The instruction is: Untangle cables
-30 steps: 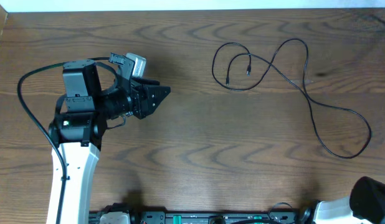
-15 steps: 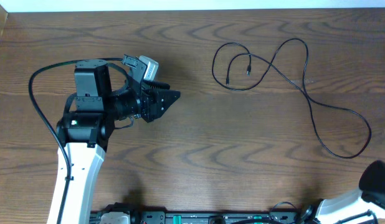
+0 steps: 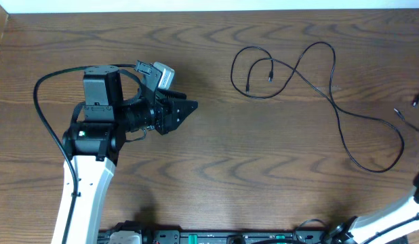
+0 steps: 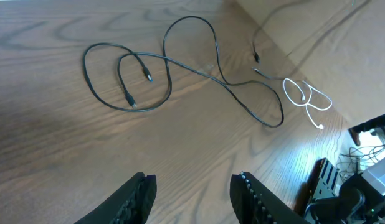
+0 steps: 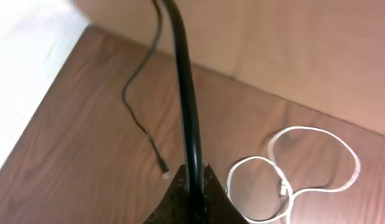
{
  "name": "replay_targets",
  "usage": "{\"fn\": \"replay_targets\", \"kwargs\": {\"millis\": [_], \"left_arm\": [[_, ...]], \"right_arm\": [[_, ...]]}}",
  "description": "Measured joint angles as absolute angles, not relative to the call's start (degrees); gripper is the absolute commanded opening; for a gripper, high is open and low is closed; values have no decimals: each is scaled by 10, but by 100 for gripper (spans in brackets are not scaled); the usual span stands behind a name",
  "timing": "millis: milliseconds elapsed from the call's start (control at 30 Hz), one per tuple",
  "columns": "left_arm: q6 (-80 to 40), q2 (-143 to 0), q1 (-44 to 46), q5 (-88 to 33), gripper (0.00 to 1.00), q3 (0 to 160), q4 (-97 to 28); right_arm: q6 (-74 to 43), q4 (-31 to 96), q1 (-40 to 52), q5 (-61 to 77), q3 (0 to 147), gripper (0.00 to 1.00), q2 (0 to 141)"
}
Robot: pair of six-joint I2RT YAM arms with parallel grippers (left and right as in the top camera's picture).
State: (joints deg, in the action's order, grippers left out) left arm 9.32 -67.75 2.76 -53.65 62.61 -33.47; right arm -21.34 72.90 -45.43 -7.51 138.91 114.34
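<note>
Surface (image 3: 216, 169): dark wood grain, carries everything. Left arm (image 3: 87, 169), white and black, stands well apart from the long black cable (image 3: 339, 116). Left gripper (image 4: 192, 180) points toward that cable, jaws spread, nothing between them. Long black cable lies flat, with a double loop at the end nearer the left arm, two plug ends (image 3: 247, 89) inside the loop, and one wide bend at the far end. White cable (image 4: 308, 99), short, two small loops, lies just past that wide bend without touching it. Right gripper (image 5: 192, 183), also past the wide bend: jaws pressed together, pinching second black cable (image 5: 187, 106). This cord rises straight out of the jaws and blocks the middle of the right wrist view.
</note>
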Motion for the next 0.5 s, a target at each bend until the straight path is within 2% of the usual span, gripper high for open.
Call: {"fn": "replay_targets", "kwargs": {"millis": [200, 500], "left_arm": [[95, -677, 28, -536, 45, 626, -336], [104, -677, 28, -536, 45, 626, -359]], "right_arm": [[-227, 739, -533, -51, 1389, 1, 1143], [-239, 732, -513, -65, 1390, 2, 1157]]}}
